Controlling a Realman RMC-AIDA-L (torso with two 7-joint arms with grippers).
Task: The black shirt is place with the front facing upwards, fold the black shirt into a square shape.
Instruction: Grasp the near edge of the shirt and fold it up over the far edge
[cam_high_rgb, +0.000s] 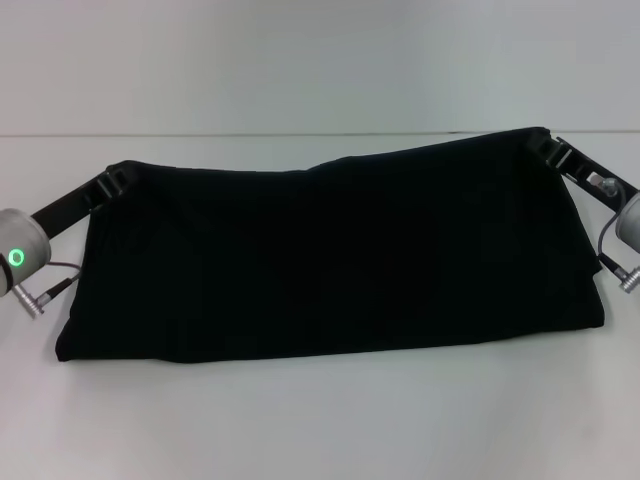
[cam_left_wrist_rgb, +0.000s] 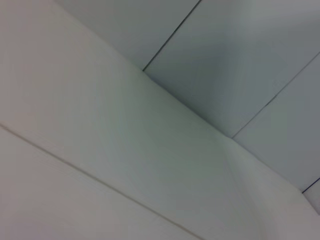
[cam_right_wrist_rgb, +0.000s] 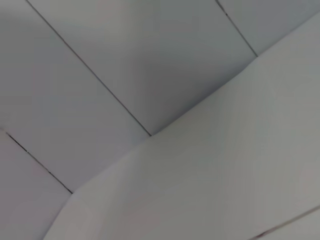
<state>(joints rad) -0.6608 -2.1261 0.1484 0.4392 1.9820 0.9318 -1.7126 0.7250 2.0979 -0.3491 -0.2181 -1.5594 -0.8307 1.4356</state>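
Black shirt (cam_high_rgb: 330, 255), folded wide band

shirt (cam_high_rgb: 330, 255) spread across table (cam_high_rgb: 320, 420), left gripper (cam_high_rgb: 118, 178) at its far-left corner, right gripper (cam_high_rgb: 545, 145) at far-right

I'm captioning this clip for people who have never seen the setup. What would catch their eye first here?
The black shirt dominates: a wide dark band of cloth stretched across the middle of the white table, with no lettering showing. The left gripper meets its far left corner and the right gripper its far right corner, which sits a little higher in the head view. Both wrist views show only pale panelled surfaces.
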